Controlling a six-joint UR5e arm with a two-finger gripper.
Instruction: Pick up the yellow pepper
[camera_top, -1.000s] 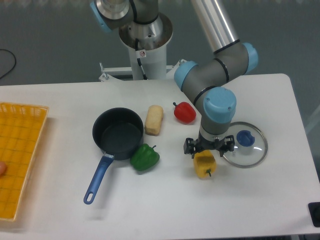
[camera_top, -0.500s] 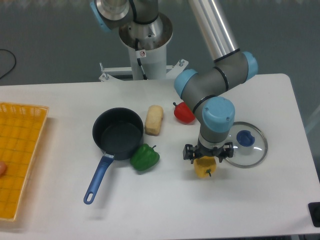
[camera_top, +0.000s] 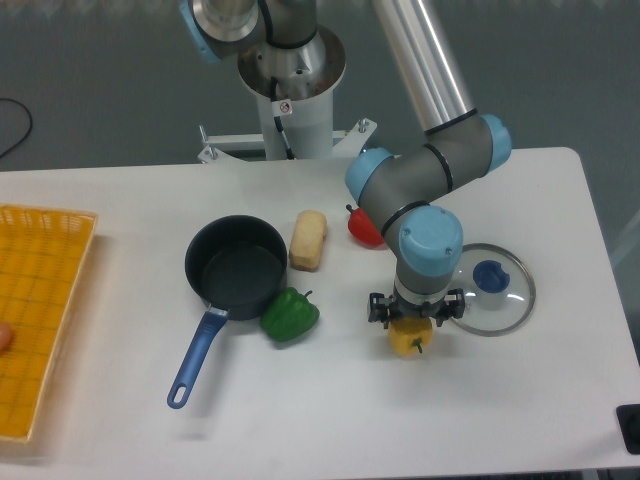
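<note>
The yellow pepper (camera_top: 411, 340) lies on the white table, right of centre, its dark stem pointing toward the front. My gripper (camera_top: 414, 318) points straight down directly over it, and the wrist covers the pepper's upper half. The jaws are spread wide, with black linkages showing on both sides of the pepper. The fingertips are hidden behind the wrist, so I cannot tell whether they touch the pepper.
A red pepper (camera_top: 361, 229) sits partly behind the arm. A green pepper (camera_top: 290, 314) rests by a dark pan (camera_top: 236, 266) with a blue handle. A bread roll (camera_top: 308, 240) is beside the pan. A glass lid (camera_top: 492, 290) lies right of the gripper. A yellow basket (camera_top: 40, 320) is at the left edge.
The gripper has come lower and slightly left over the yellow pepper, hiding more of it. The pepper has not moved.
</note>
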